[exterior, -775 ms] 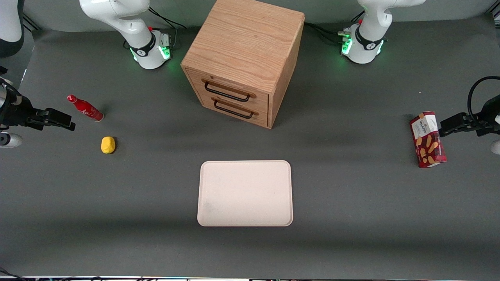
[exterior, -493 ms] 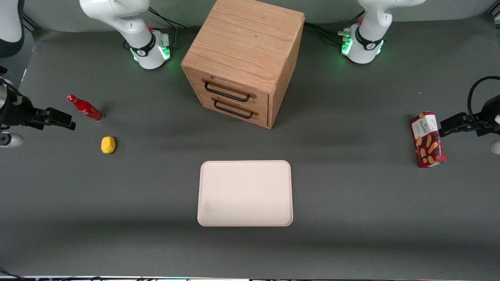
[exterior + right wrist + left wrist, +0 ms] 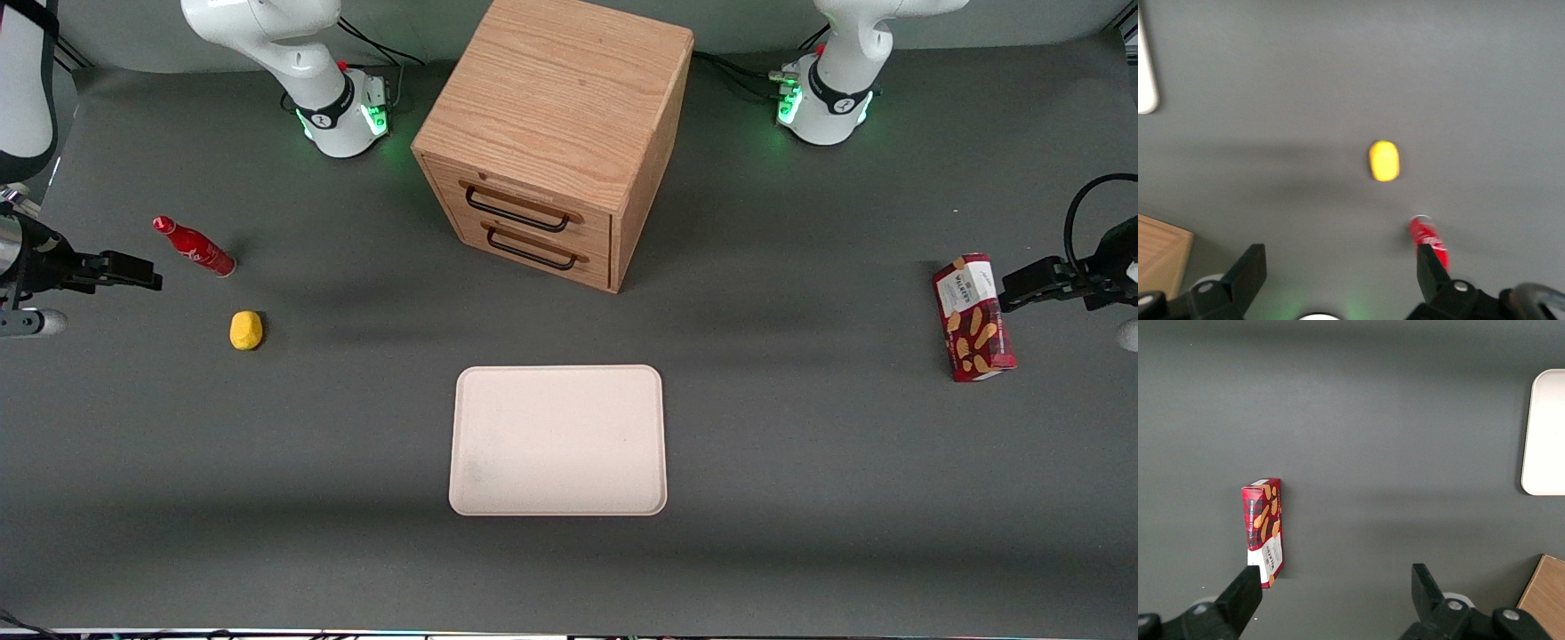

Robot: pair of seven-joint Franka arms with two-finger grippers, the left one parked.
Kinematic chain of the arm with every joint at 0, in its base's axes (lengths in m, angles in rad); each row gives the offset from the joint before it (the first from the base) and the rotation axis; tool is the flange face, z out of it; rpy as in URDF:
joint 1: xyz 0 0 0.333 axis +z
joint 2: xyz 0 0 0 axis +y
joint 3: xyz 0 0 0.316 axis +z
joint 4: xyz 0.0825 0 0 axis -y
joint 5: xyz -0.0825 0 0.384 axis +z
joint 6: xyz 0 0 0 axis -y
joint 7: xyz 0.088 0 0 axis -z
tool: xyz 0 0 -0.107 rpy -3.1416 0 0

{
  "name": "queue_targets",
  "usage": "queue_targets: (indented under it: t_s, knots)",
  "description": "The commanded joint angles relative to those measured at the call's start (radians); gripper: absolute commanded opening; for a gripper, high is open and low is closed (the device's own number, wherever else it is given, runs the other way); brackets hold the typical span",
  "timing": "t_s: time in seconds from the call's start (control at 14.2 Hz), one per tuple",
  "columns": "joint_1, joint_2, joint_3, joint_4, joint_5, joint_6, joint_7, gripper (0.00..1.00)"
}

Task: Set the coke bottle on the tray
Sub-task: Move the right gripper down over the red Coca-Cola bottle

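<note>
The coke bottle [image 3: 193,247] is small and all red with white lettering. It sits on the grey table toward the working arm's end, farther from the front camera than a yellow lump. My right gripper [image 3: 147,271] hovers beside the bottle, nearer the table's end, apart from it and open and empty. In the right wrist view the bottle [image 3: 1429,240] shows just past one fingertip of the open gripper [image 3: 1339,257]. The pale cream-pink tray [image 3: 557,440] lies empty at the table's middle, near the front camera. Its edge also shows in the right wrist view [image 3: 1146,73].
A yellow lump [image 3: 246,330] lies near the bottle, nearer the front camera; it also shows in the right wrist view [image 3: 1384,161]. A wooden drawer cabinet [image 3: 556,133] stands at mid-table. A red snack box [image 3: 973,317] lies toward the parked arm's end.
My gripper has drawn back a little toward the working arm's end of the table, away from the bottle. The bottle, the yellow lump and the tray have not moved.
</note>
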Motion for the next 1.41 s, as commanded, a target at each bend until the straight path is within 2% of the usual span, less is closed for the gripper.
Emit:
queue_targets:
  t_s: [0.0,0.14,0.35,0.49,0.63,0.7,0.92,1.34]
  knots:
    - [0.011,-0.215,-0.051,-0.298,-0.08,0.153,-0.108,1.0]
    - [0.011,-0.304,-0.12,-0.467,-0.127,0.271,-0.188,1.0]
    - [0.014,-0.33,-0.231,-0.618,-0.129,0.407,-0.328,1.0]
    - [0.016,-0.332,-0.271,-0.704,-0.143,0.496,-0.363,1.0]
    - [0.016,-0.344,-0.291,-0.773,-0.192,0.564,-0.363,1.0]
    - [0.016,-0.344,-0.303,-0.788,-0.199,0.572,-0.363,1.0]
    - [0.014,-0.361,-0.367,-0.793,-0.302,0.575,-0.363,1.0]
    - [0.016,-0.36,-0.407,-0.819,-0.313,0.607,-0.346,1.0]
